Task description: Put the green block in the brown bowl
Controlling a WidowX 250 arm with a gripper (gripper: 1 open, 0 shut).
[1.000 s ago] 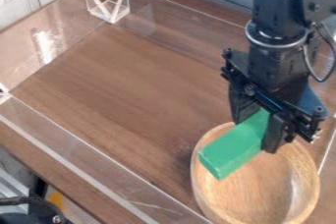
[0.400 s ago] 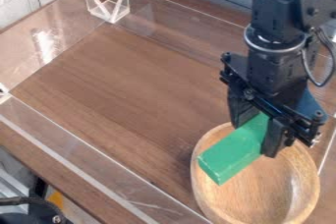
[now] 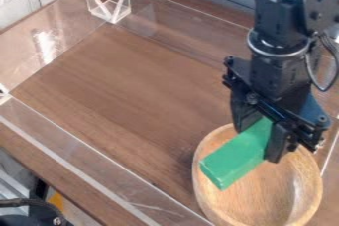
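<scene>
The green block [image 3: 236, 161] hangs tilted over the left part of the brown bowl [image 3: 281, 198] at the front right of the table. Its upper end sits between the black fingers of my gripper [image 3: 265, 137], which points straight down and is shut on it. The block's lower end reaches down to the bowl's left rim; I cannot tell whether it touches the wood. The arm hides the bowl's far rim.
The bowl stands on a dark wooden tabletop [image 3: 133, 81] enclosed by low clear plastic walls [image 3: 79, 166]. A small clear plastic stand [image 3: 106, 2] is at the back left corner. A black cable [image 3: 324, 61] hangs beside the arm on the right.
The gripper and the green block have sunk slightly toward the bowl; the grip looks unchanged.
</scene>
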